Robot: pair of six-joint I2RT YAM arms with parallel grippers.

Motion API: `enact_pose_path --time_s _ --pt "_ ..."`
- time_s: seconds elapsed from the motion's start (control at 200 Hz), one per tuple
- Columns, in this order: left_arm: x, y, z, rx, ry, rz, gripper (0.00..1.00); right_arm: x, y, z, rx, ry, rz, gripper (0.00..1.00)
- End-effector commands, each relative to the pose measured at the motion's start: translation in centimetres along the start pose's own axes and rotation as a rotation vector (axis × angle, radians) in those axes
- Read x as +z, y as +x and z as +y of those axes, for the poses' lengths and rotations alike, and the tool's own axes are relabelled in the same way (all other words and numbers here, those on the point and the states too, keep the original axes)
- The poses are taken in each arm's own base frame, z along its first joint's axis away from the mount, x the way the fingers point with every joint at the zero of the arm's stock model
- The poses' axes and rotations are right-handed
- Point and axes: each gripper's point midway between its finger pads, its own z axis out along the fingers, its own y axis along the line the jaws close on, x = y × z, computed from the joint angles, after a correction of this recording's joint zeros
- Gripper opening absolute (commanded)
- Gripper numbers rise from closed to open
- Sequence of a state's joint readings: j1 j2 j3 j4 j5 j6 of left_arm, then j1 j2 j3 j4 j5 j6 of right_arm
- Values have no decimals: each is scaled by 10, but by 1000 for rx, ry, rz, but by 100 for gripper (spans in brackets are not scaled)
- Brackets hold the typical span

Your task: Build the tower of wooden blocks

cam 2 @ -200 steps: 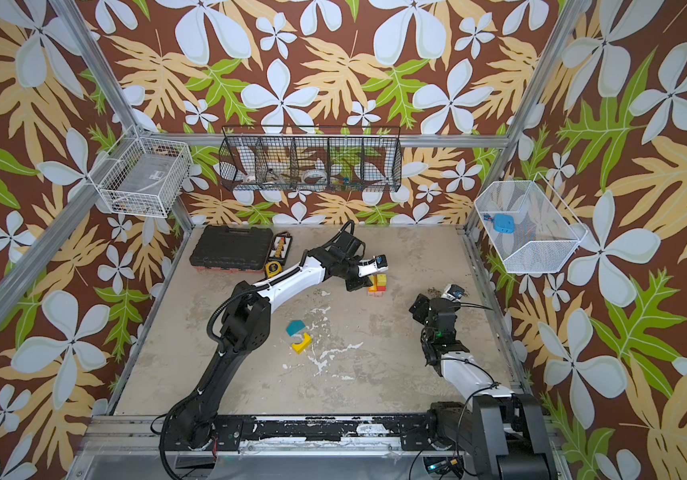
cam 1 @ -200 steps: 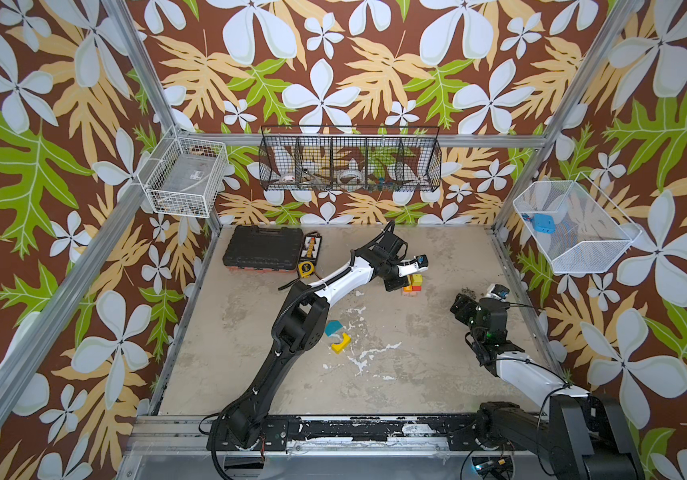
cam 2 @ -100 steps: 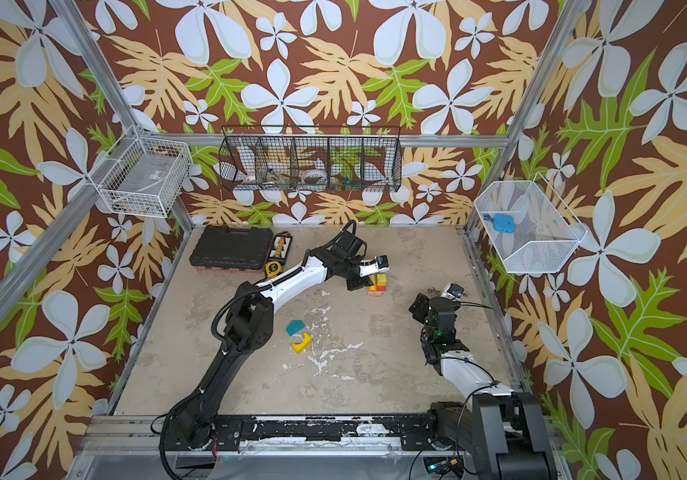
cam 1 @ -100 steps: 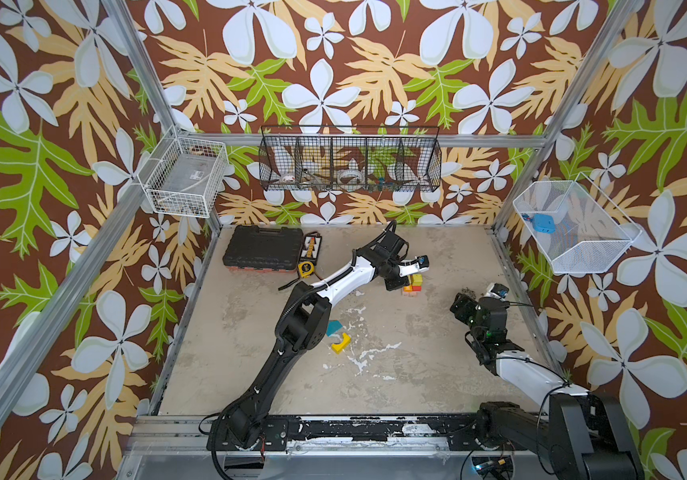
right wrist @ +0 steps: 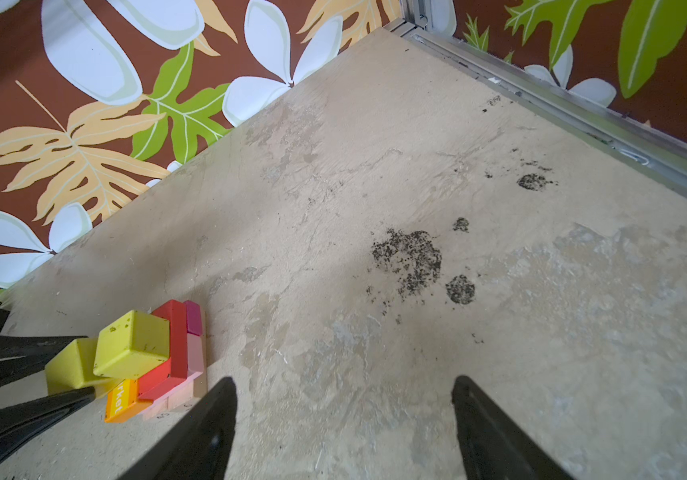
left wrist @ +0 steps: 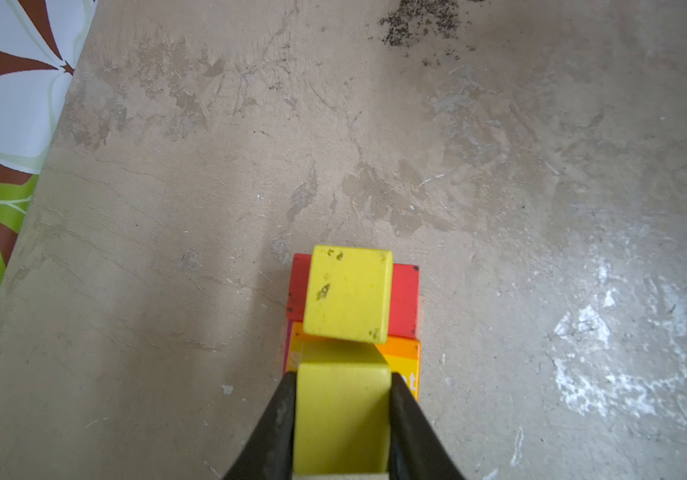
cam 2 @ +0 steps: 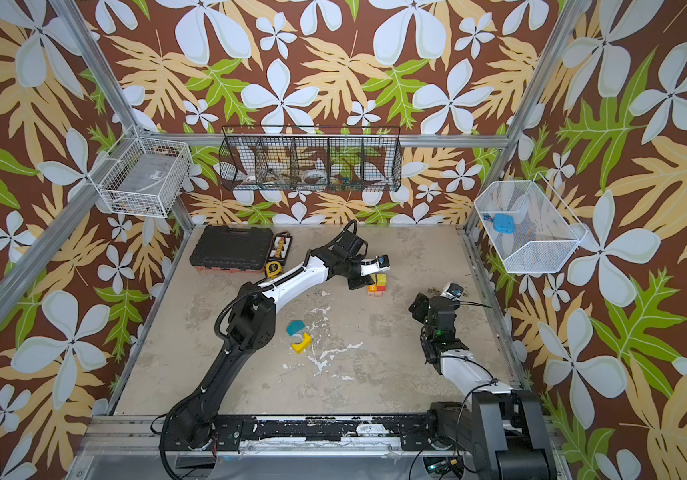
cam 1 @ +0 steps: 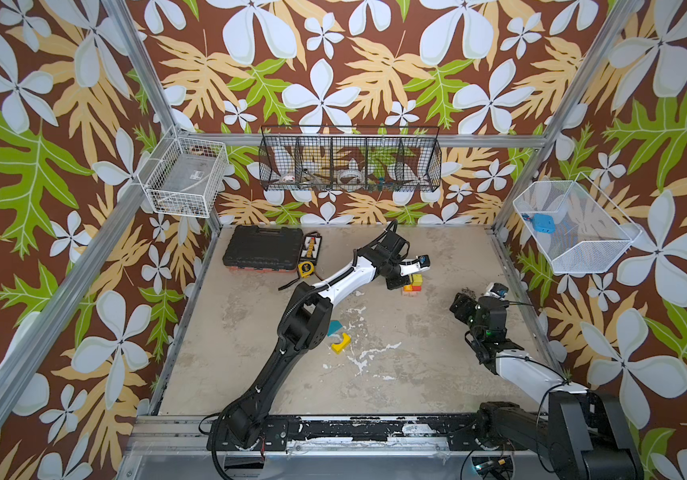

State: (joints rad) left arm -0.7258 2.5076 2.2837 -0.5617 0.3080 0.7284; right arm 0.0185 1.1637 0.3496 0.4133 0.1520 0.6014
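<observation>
My left hand [left wrist: 342,376] is closed on a yellow block [left wrist: 342,415], pinched by its two sides. It hangs over the tower's [right wrist: 167,374] orange block [left wrist: 406,353], just beside the second yellow block [left wrist: 348,293], which sits on the red block [left wrist: 404,299]. I cannot tell whether my block has touched down. If I set it down crooked or brush that neighbour, I judge the neighbour could slide off, or the thin pink base [right wrist: 196,353] could shift.

My right hand [right wrist: 344,380] is wide open and empty, off to the tower's side. Its wrist view shows the stacked layers side-on, which my left wrist view hides. Only the top views show the teal block [cam 1: 335,327] and yellow arch [cam 1: 341,343], well apart from the tower.
</observation>
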Motion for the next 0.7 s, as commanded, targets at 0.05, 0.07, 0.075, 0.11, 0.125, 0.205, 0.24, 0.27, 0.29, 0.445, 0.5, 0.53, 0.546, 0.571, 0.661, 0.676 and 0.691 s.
enact_pose_path --time_s 0.05,0.07,0.075,0.11,0.125,0.205,0.24,0.27,0.29,0.445,0.5,0.53,0.546,0.571,0.661,0.676,0.691 --pt "0 -3 -3 17 10 -5 0 1 -2 3 -1 -8 -1 81" --pt "0 -2 -3 16 10 -4 0 1 -3 4 -1 -11 -2 81" --pt "0 -2 -3 16 10 -4 0 1 -3 4 -1 -10 -2 81" --pt "0 -3 -4 18 12 -4 0 1 -3 3 -1 -8 -2 81" --pt "0 -3 -4 17 12 -3 0 1 -3 4 -1 -10 -2 81" --pt "1 -3 -5 20 15 -2 0 2 -2 3 -2 -8 1 81" --pt "1 -3 -6 23 17 -1 0 2 -3 4 -2 -9 0 81" --pt "1 -3 -6 24 17 0 1 2 -2 4 -3 -10 3 81" --pt "1 -3 -7 26 18 0 1 2 -2 4 -4 -9 3 81" --pt "1 -3 -6 25 12 4 5 3 -1 4 -5 -9 7 81" --pt "2 -2 -5 26 8 6 8 3 -2 4 -3 -10 5 81" --pt "2 -2 -5 25 7 8 10 3 -1 3 -5 -8 8 81" --pt "2 -1 -5 24 6 10 11 3 -1 3 -4 -8 8 81" --pt "2 -1 -5 24 4 11 13 3 -2 4 -5 -9 7 81" --pt "3 0 -3 20 -6 17 23 3 -1 4 -4 -8 8 81" --pt "3 0 -3 20 -8 17 25 3 -2 4 -4 -8 8 81" --pt "3 1 -2 19 -11 19 26 3 -1 4 -4 -10 9 81"
